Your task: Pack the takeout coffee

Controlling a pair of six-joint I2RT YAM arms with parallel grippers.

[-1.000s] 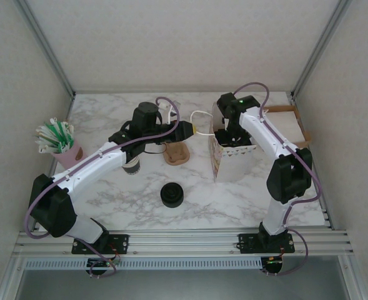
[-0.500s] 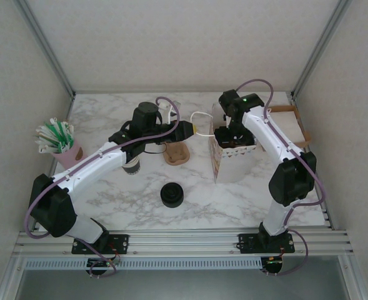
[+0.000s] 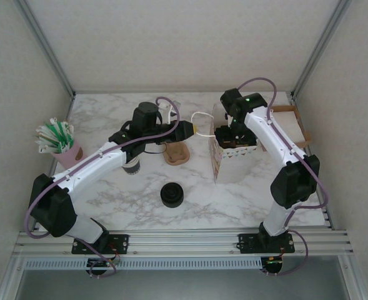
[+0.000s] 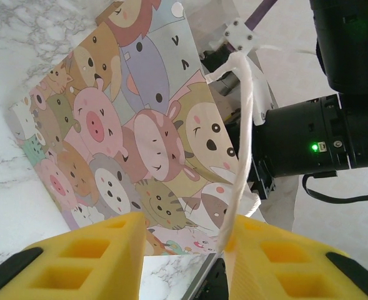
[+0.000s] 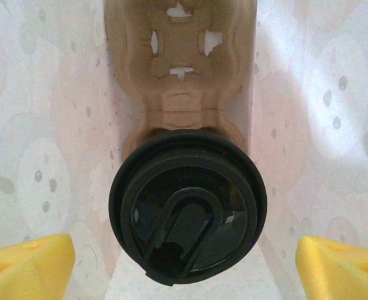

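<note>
Looking down from above, my two arms reach across a marbled table (image 3: 109, 194). An upright paper bag (image 3: 230, 164) stands right of centre. A low black pile of lids (image 3: 171, 195) sits apart on the near side.

My left gripper (image 4: 185, 240) hovers beside the bag's printed face (cartoon pigs, cats and lions). Its yellow fingers (image 4: 96, 256) are spread. The bag's white cord handle (image 4: 247, 125) hangs down into the gap and runs along the inner edge of the finger on the right of the left wrist view. I cannot tell whether the cord presses on it.

My right gripper (image 5: 184, 247) is lowered into the bag's mouth, jaws wide apart. One yellow tip shows at each lower corner of the right wrist view, and neither touches anything.

Between and below those tips stands the coffee (image 5: 187, 212), upright, with its round black lid facing the camera. It sits in one pocket of a brown pulp carrier (image 5: 182, 106) on the bag's floor, with the pale bag walls close on both sides.
</note>
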